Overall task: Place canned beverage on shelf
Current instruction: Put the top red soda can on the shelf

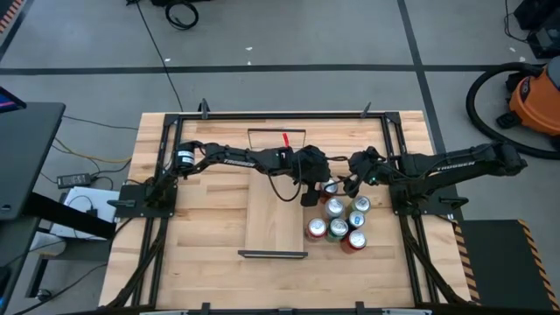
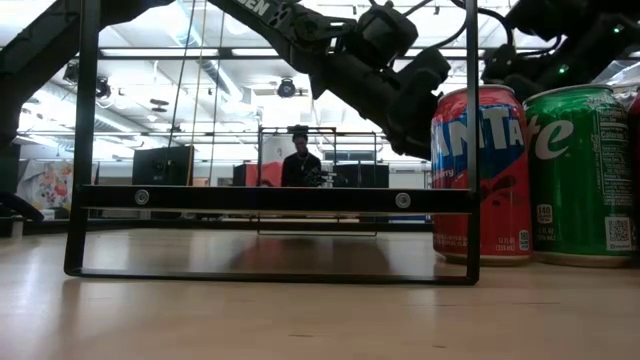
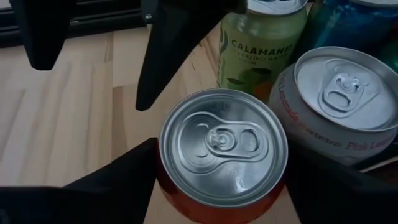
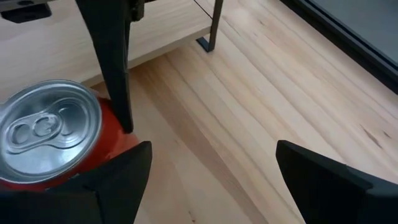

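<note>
**Shelf** [image 1: 276, 214]: a long light-wood plank with thin black end frames, laid down the middle of the slatted tabletop [image 1: 210, 219]. No can is seen on it.

**Canned beverages:** a cluster of cans [image 1: 343, 223] is stood just beside the shelf's right edge. An orange-red can [image 3: 222, 149] is shown upright, lid up, in the left wrist view, with a pale pink lemonade can [image 3: 339, 102] touching or nearly touching it and a green Calamansi can [image 3: 261, 43] close behind.

**Left gripper** [image 3: 217, 180]: positioned at the far edge of the cluster. Its fingers [image 3: 124, 180] are set on either side of the orange-red can and drawn in against its wall; a full clamp cannot be confirmed. The can is judged not yet lifted.

**Right gripper** [image 4: 208, 168]: held just beside the left one, over bare tabletop. Its fingers are spread apart with nothing between them; a red can [image 4: 53, 134] is seen at its side.

**Risks noted:**
- The lemonade can may be nudged or tipped by the outer finger, given the tight spacing.
- A slip may be caused by a loose or off-centre hold on the smooth can wall.
- The two grippers are crowded together; a collision may result during the lift.
- The can may be caught on the shelf edge if it is carried across too low.
</note>
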You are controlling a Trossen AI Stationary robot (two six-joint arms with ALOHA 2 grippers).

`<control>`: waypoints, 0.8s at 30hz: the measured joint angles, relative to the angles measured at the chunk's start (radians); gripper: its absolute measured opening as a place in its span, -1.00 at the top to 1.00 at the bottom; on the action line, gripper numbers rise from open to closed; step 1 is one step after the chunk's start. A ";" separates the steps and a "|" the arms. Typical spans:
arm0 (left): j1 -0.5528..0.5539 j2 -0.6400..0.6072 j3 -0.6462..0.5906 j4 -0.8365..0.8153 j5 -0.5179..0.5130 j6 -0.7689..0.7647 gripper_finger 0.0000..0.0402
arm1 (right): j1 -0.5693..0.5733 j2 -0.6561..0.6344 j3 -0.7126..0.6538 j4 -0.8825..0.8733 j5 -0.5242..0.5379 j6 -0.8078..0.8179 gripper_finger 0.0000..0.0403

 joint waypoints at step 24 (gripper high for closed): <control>0.031 -0.133 0.001 -0.153 -0.060 -0.004 -0.48 | 0.062 -0.065 0.002 -0.008 0.161 0.029 -0.76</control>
